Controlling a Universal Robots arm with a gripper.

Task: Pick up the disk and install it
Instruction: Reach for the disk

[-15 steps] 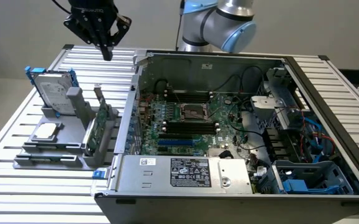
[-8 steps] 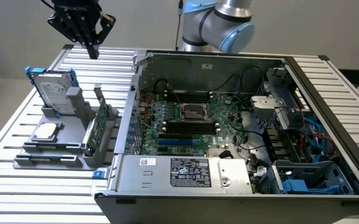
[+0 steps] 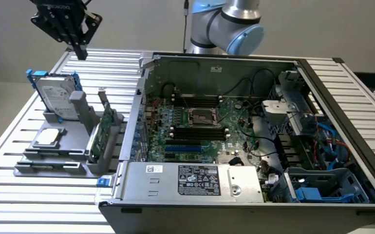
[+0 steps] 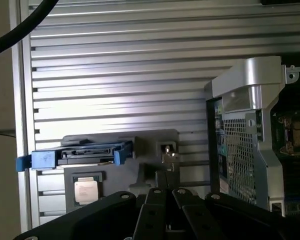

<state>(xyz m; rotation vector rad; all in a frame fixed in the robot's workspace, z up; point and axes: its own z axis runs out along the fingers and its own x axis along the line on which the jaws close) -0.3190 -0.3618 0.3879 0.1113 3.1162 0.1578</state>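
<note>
While the gripper (image 3: 80,51) hangs apart from the disk (image 3: 55,96), which stands upright in the grey rack (image 3: 47,168) on the exterior view's left, the pick-up looks unstarted; its fingers (image 4: 152,205) seem pressed together and empty. Grasping calls for parted fingers squared on the disk's top edge, clear of the rack's post (image 3: 77,105) and the green card (image 3: 103,131) beside it.

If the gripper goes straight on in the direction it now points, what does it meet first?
Probably the grey holder, beside the disk rather than on it: in the wrist view the gripper lines up with the holder's end nearer the computer case. Depth is unclear, so this is a guess.
</note>
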